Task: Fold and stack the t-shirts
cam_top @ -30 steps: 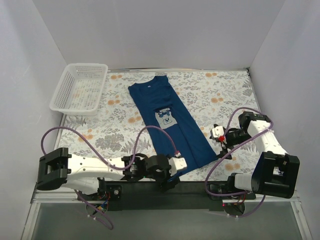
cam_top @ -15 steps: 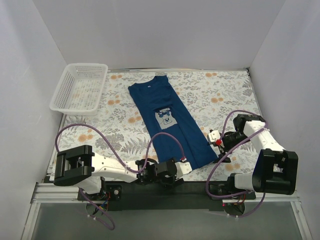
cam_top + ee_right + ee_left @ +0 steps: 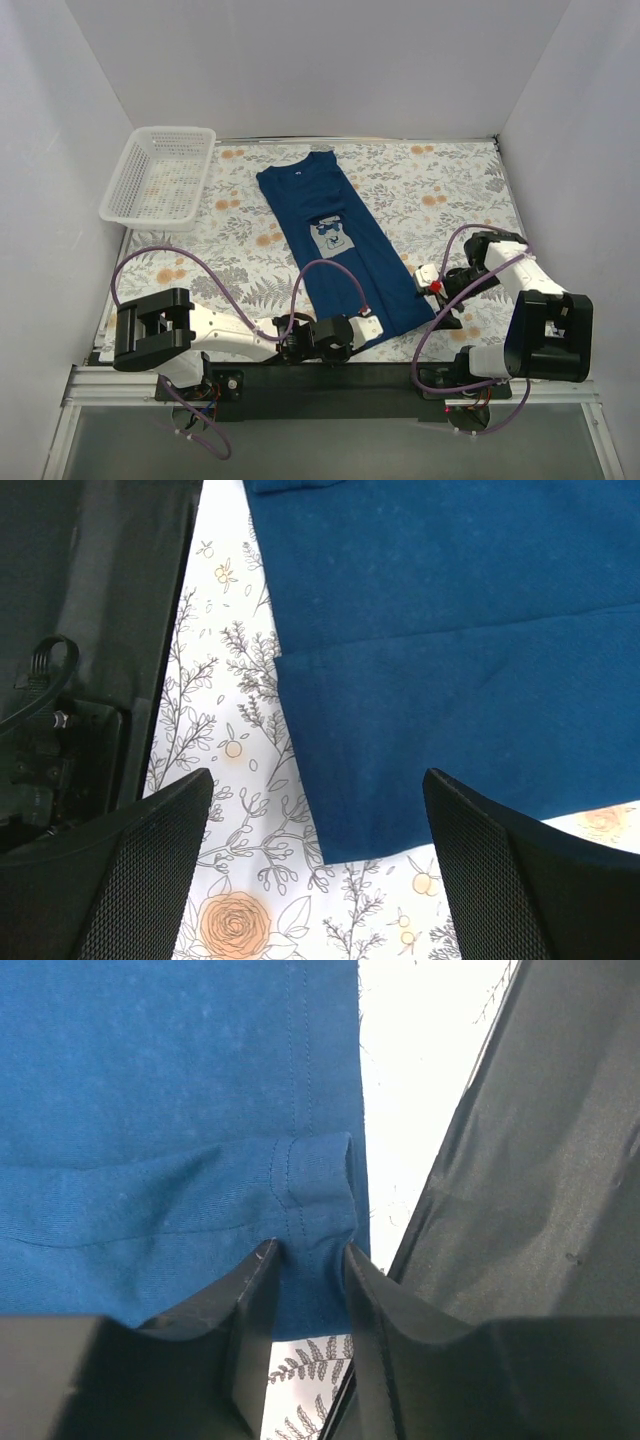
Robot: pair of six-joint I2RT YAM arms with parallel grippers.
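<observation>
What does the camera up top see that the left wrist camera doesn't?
Only the top view shows the white basket at the far left, the right gripper by the shirt's near right corner, and the grey patch on the shirt. Only the left wrist view shows the hem stitching up close, with the cloth bunched between the fingers of the left gripper. Both show the blue t-shirt and the flowery tablecloth.
</observation>
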